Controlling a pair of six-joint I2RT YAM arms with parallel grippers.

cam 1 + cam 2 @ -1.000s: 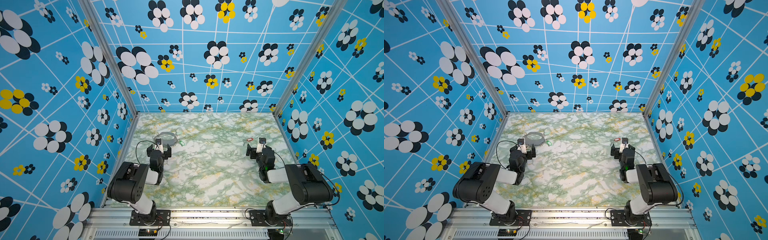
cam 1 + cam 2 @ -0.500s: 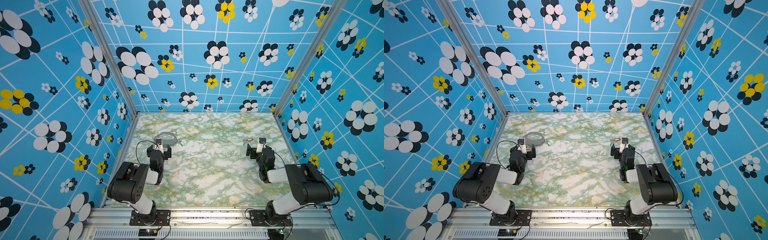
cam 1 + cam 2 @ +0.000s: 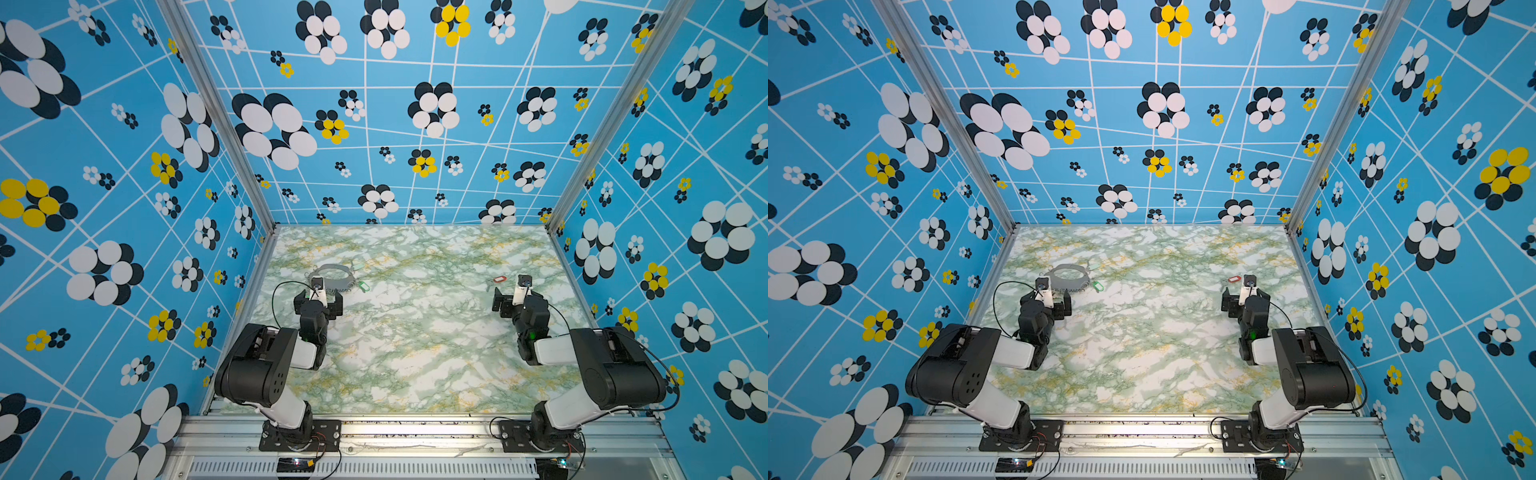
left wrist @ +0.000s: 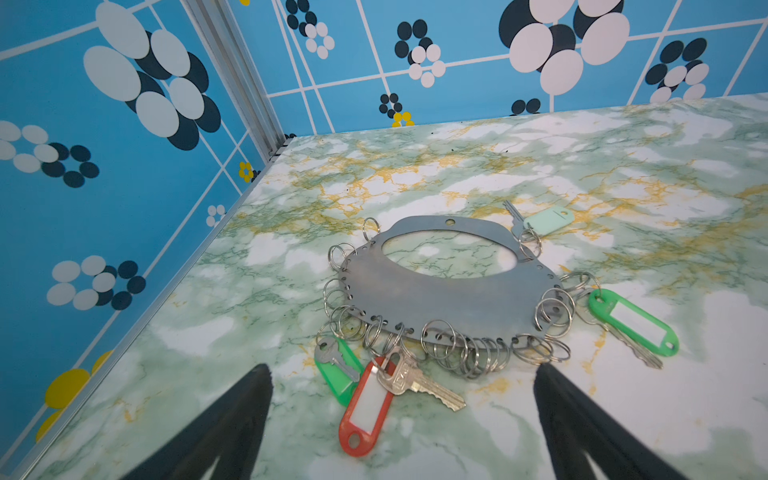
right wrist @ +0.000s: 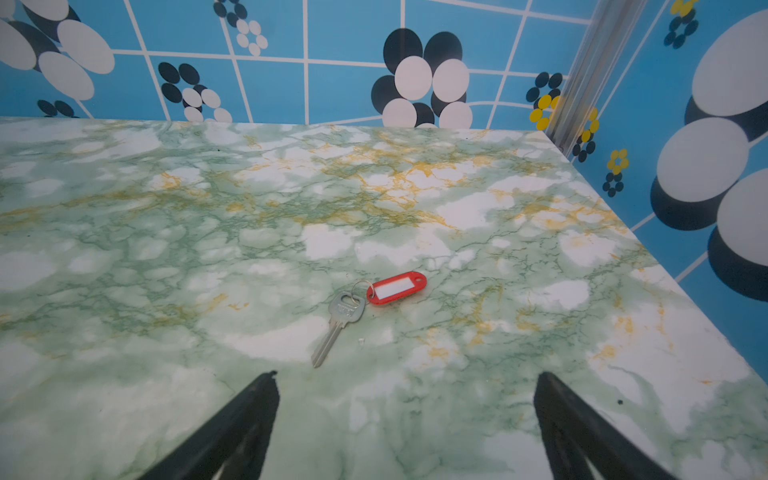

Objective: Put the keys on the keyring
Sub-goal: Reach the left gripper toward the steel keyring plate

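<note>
Left fingers: spread wide, empty. Just ahead, between them: red tag and green tag at near edge of keyring; teal tag beyond. Right fingers: spread wide, empty; loose red-tagged key ahead on table.

The keyring lay near the table's left edge; a lone key lay toward the right edge.
</note>
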